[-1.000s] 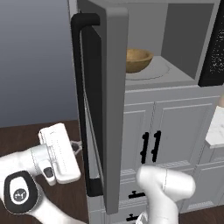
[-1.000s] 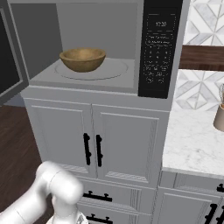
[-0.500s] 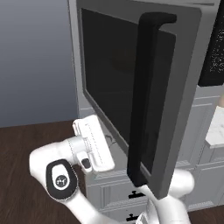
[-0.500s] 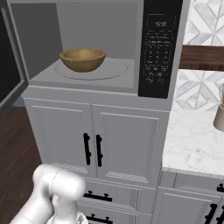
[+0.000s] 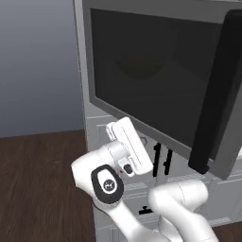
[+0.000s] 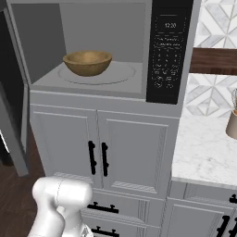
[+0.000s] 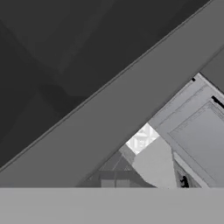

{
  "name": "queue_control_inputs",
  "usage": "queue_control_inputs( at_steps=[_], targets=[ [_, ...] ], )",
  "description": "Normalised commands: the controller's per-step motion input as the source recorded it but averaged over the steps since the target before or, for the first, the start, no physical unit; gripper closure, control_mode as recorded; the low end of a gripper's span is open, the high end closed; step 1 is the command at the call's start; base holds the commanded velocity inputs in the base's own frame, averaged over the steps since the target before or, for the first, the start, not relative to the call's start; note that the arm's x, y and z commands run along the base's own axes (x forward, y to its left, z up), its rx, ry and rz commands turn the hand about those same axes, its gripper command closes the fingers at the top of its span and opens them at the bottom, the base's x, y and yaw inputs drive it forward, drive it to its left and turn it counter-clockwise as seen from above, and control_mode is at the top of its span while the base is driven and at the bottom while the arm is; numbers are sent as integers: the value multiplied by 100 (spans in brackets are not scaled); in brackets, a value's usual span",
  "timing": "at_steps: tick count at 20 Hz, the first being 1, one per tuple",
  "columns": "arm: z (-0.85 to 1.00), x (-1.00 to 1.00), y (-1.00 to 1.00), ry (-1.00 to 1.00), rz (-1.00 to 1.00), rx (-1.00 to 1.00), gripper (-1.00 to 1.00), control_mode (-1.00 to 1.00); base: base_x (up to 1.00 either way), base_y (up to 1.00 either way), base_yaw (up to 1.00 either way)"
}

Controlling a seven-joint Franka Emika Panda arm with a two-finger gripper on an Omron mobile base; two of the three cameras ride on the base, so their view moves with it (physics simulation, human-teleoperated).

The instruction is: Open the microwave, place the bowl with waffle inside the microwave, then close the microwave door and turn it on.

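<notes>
The microwave (image 6: 169,55) stands over white cabinets with its cavity open. On the round turntable inside sits the tan bowl (image 6: 87,62); the waffle is hidden from here. The microwave door (image 5: 151,80) hangs partly swung in, its dark window facing the left base camera and its black bar handle (image 5: 217,94) at the right. My gripper (image 5: 116,130) is shut with nothing in it, right under the door's lower grey frame. In the hand view that door frame (image 7: 113,113) runs as a diagonal band close in front. The same door (image 6: 13,120) shows at the far left of the right base view.
White cabinet doors with black handles (image 6: 97,157) are below the microwave. A marble counter (image 6: 208,148) with a tan holder (image 6: 231,122) lies to the right. Dark wood floor (image 5: 38,189) spreads to the left. My arm (image 6: 60,203) rises low in front.
The door has swung from edge-on towards the cavity, so its window now faces the left base camera. My hand moved right with it, staying by its lower edge. The bowl stayed put.
</notes>
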Motion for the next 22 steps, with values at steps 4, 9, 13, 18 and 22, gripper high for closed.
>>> queue_control_inputs(
  at_steps=[4,9,13,18,22],
  targets=[
    [100,16,-15,-18,5,-20,100,-100,0,0,0],
    [100,1,2,-13,4,-26,100,-100,0,0,0],
    [100,-4,2,49,1,-23,100,-100,0,0,0],
    [92,0,-5,79,4,-33,100,-100,0,0,0],
    [42,0,0,90,20,-38,100,-100,0,0,0]
  ],
)
